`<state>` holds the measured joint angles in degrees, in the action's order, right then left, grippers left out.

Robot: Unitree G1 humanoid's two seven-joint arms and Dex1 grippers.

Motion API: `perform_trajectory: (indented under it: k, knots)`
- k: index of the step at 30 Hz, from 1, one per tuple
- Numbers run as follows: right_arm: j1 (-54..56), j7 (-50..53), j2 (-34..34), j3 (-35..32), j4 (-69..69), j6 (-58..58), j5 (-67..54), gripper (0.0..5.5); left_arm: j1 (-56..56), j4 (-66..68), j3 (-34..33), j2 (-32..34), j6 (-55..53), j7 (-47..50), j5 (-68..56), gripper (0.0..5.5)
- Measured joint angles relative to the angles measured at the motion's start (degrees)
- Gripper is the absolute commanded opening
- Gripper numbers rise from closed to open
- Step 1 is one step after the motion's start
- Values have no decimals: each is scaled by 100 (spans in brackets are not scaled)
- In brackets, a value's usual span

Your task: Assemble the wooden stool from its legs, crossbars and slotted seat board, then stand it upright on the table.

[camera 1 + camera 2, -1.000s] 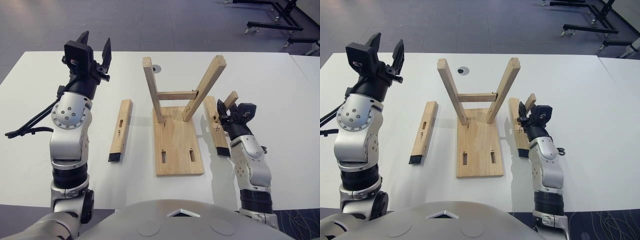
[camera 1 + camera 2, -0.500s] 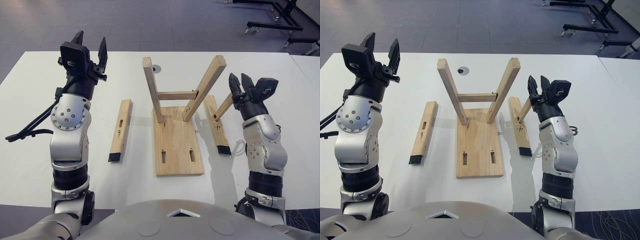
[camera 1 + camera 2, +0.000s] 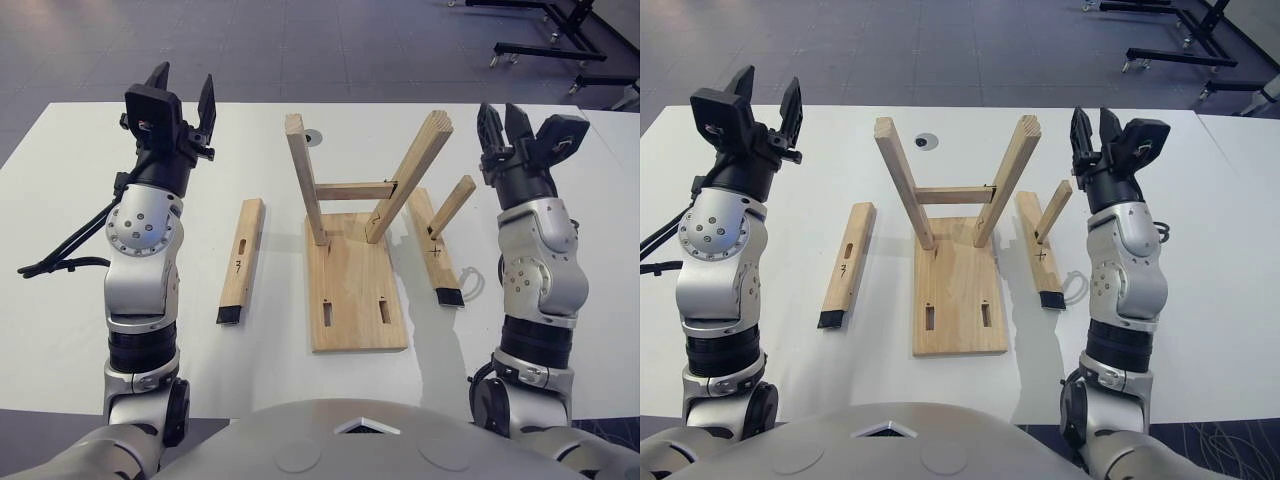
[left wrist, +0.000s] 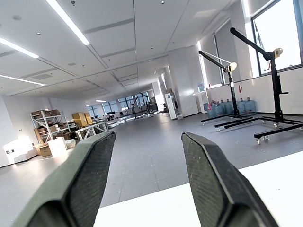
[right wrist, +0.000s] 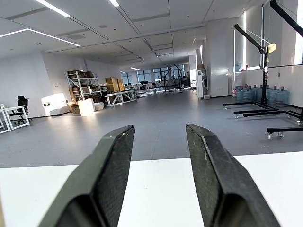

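Observation:
The slotted seat board [image 3: 356,300] lies flat mid-table. Two legs [image 3: 304,178] [image 3: 412,172] stand in its far slots, leaning apart, joined by a crossbar [image 3: 355,190]. A loose leg [image 3: 241,260] lies left of the board. Another leg [image 3: 433,250] lies right of it, with a short crossbar [image 3: 453,204] sticking up out of it at a slant. My left gripper [image 3: 185,76] is raised above the table's left side, open and holding nothing. My right gripper [image 3: 501,110] is held high beyond the right leg, open and holding nothing. Both wrist views look out over the table into the hall past open fingers [image 4: 215,189] [image 5: 215,184].
A small round grommet [image 3: 313,138] sits in the table behind the legs. A black cable [image 3: 50,265] trails over the left side, and a faint shadow of the right arm's cable [image 3: 480,290] lies by the right leg. Black wheeled frames [image 3: 545,50] stand on the floor beyond.
My right gripper has risen from beside the right leg and its crossbar to well above the table, leaving them lying there. The left arm has barely shifted.

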<state>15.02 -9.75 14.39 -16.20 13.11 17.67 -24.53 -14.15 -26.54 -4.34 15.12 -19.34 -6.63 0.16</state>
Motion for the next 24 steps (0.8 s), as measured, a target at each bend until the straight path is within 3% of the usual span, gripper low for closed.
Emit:
perform_trajectory:
  k: [6,14,24]
  knots:
    - [683,152,198,-11,101,234,-13,200,0,1,-3,-2,38,18,35,257]
    - [26,-142,877,968,-803,281,1379,200,81,-24,44,-71,46,53,49,257]
    - [199,-101,755,650,-788,601,1253,200,143,-25,21,-71,42,56,67,257]
